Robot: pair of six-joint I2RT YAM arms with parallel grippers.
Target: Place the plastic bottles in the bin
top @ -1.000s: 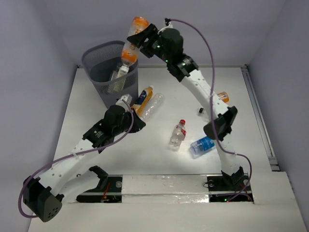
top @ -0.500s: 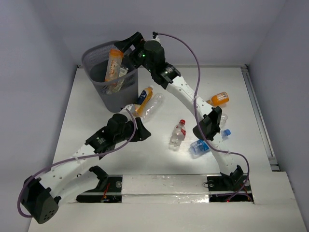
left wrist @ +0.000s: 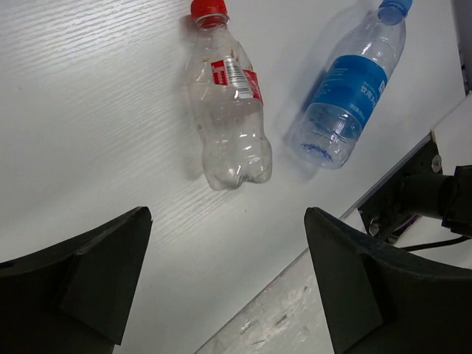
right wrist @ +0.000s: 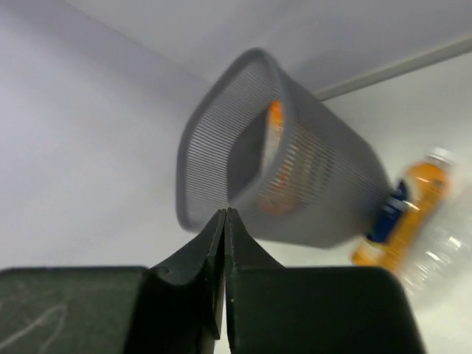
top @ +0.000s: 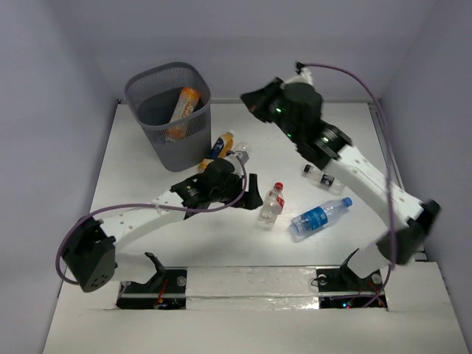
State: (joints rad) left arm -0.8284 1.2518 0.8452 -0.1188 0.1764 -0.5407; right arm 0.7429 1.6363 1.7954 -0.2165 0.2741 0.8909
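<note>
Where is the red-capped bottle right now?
The red-capped bottle lies mid-table in the top view, between the left gripper and the blue-labelled bottle.

Even, bright overhead light; soft shadows beneath bottles on the table (left wrist: 110, 110). Right wrist view motion-blurred, the bin (right wrist: 310, 184) smeared; left wrist view sharp.
</note>
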